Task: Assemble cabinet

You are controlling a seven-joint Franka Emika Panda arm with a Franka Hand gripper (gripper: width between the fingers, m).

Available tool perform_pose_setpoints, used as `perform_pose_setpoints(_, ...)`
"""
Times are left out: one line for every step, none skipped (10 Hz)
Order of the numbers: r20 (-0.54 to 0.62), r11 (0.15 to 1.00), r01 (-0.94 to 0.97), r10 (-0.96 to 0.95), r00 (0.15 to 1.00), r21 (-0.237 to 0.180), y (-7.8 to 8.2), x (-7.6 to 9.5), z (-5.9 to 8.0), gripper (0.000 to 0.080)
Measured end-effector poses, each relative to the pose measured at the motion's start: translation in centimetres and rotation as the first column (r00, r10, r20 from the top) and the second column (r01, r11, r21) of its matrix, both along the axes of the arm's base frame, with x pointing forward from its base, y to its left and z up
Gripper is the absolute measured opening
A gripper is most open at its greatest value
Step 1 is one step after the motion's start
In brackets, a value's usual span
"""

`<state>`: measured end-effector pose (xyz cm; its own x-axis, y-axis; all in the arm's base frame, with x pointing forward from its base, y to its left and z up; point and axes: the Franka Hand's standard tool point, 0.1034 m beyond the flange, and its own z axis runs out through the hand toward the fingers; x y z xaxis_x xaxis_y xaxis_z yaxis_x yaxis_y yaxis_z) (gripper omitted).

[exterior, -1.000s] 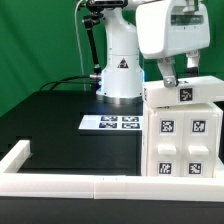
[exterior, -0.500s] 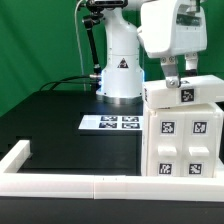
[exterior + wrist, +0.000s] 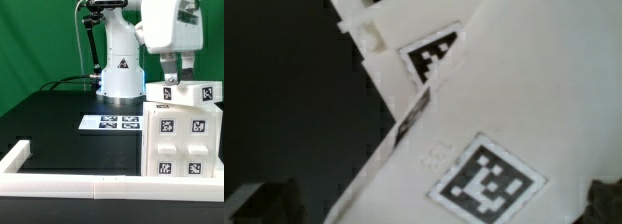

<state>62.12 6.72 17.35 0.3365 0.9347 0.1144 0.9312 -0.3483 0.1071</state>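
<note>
Cabinet (image 3: 185, 140) at exterior view's right; pincer (image 3: 177, 78) apparently clasps its top panel (image 3: 190, 94).

Exterior view bright and evenly lit; wrist view blurred, soft, grainy

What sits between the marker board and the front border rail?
Nothing: the exterior view shows bare black table from the marker board to the front border rail.

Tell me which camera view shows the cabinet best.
The exterior view: the cabinet stands there almost whole, its front tags visible, cut off only at the picture's edge. The wrist view shows only a close, blurred part of its white panels with two tags.
</note>
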Motion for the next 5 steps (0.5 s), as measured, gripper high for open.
perform_pose_setpoints(0.001,1.000,0.004,-0.004,1.000,-0.004,-0.04,0.02,-0.04,0.0797)
perform_pose_setpoints(-0.003,0.997,0.078,-0.078,0.997,0.006,-0.17,0.05,-0.04,0.0797)
perform_pose_setpoints(-0.008,0.988,0.155,-0.155,0.988,0.015,-0.32,0.10,-0.01,0.0797)
perform_pose_setpoints(-0.012,0.975,0.219,-0.219,0.976,0.024,-0.30,0.17,0.07,0.0797)
perform_pose_setpoints(-0.019,0.950,0.309,-0.309,0.951,0.033,-0.05,0.26,0.22,0.0797)
